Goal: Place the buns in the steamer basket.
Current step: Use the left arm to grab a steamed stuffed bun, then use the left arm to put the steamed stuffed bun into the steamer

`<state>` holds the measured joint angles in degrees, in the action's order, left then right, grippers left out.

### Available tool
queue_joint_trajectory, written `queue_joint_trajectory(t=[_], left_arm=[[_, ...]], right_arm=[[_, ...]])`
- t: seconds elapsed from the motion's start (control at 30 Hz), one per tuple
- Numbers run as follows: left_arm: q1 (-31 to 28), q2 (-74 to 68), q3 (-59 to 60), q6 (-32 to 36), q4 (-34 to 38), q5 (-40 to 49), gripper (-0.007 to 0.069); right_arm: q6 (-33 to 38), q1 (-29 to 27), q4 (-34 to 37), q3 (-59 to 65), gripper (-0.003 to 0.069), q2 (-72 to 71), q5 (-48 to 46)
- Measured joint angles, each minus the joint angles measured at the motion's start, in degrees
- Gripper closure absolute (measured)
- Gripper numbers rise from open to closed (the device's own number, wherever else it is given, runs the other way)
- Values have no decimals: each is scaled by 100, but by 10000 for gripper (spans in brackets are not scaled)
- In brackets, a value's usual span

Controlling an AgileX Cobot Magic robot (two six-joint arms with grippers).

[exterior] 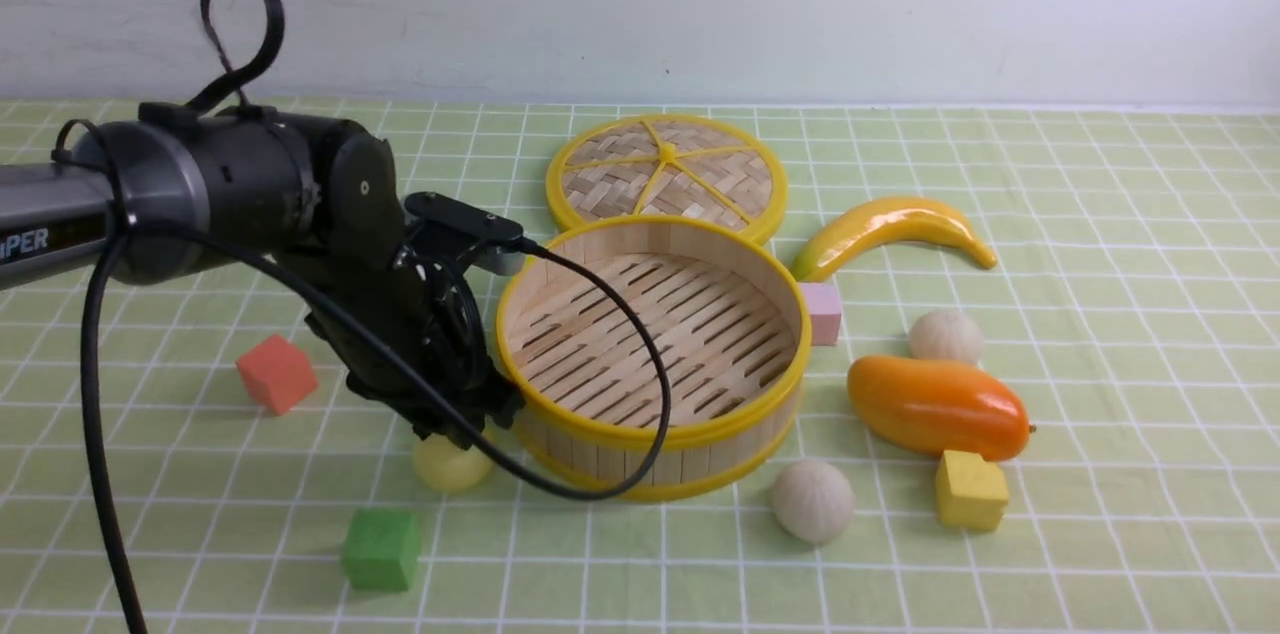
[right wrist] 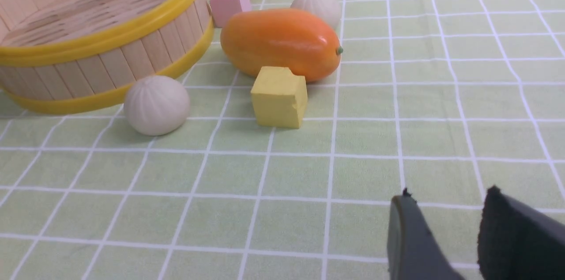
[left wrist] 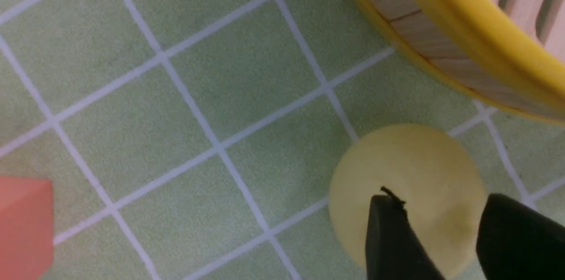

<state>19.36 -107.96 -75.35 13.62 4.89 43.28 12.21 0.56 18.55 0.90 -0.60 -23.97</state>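
The steamer basket (exterior: 650, 434) stands at the centre with nothing in it; it also shows in the left wrist view (left wrist: 463, 37) and the right wrist view (right wrist: 101, 37). The smooth pale yellow bun (exterior: 452, 466) lies on the cloth by the basket's front left. My left gripper (exterior: 455, 429) hovers just above it, open, its fingertips over the bun's top (left wrist: 410, 160) and narrower apart than the bun. One pleated bun (exterior: 812, 500) (right wrist: 156, 104) lies at the basket's front right. The other (exterior: 945, 335) (right wrist: 317, 4) lies behind the mango. My right gripper (right wrist: 448, 194) is open and empty, out of the front view.
The woven lid (exterior: 665, 176) lies behind the basket. A banana (exterior: 890, 226), orange mango (exterior: 935, 406), pink cube (exterior: 822, 312) and yellow cube (exterior: 970, 490) are on the right. A red cube (exterior: 277, 373) and green cube (exterior: 381, 548) are on the left.
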Motion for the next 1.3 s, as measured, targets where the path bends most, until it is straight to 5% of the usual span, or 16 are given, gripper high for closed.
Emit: queue_joint_trajectory(t=[0.33, 0.47, 0.6, 0.93, 1.3], left_arm=[[0, -241, -9, 0, 0, -183, 357], [0, -265, -20, 0, 0, -182, 454], [0, -205, -27, 0, 20, 14, 631], [154, 935, -680, -292, 123, 912, 638], [676, -223, -1222, -311, -25, -249, 635]], right_arm=[[0, 0, 0, 0, 419, 0, 0], [0, 0, 0, 0, 419, 0, 0], [0, 0, 0, 0, 419, 0, 0], [0, 0, 0, 0, 419, 0, 0], [0, 0, 0, 0, 419, 0, 0]])
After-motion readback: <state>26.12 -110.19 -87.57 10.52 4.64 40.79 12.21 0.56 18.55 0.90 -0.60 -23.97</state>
